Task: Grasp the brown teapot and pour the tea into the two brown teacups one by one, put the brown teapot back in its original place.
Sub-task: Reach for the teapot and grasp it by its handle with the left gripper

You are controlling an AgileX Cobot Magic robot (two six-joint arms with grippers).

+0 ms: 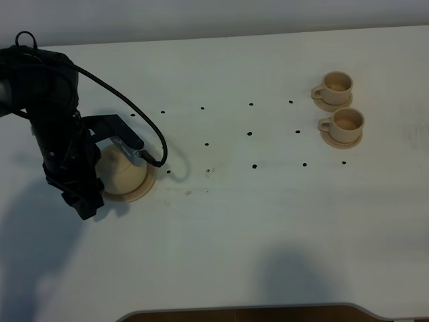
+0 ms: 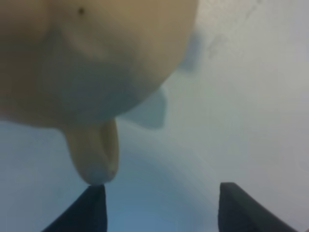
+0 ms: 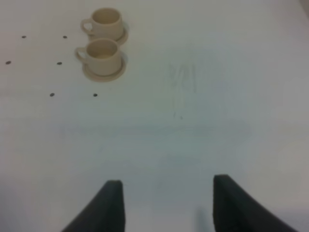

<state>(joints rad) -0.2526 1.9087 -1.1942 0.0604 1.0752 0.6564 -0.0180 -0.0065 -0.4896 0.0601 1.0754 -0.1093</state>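
While brown teapot (image 1: 124, 171) sits on its saucer (image 1: 132, 196) at the left | left gripper (image 2: 161, 189) right at it, jaws spread, empty, handle (image 2: 94, 150) just off one fingertip (image 2: 94, 205) | right gripper (image 3: 166, 186) likewise parted, empty, well apart | left arm nearer.

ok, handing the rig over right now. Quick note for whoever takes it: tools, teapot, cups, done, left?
Left tool: open at the brown teapot, with its handle just ahead of one finger, not gripped.
Right tool: open, empty, over bare table, well apart from the cups.
The teapot sits on its big saucer, left side. The rear teacup and front teacup are far right.
Done: no grasp, pot unlifted.
Left: grasp the handle, pour into each cup, return the pot to the saucer.
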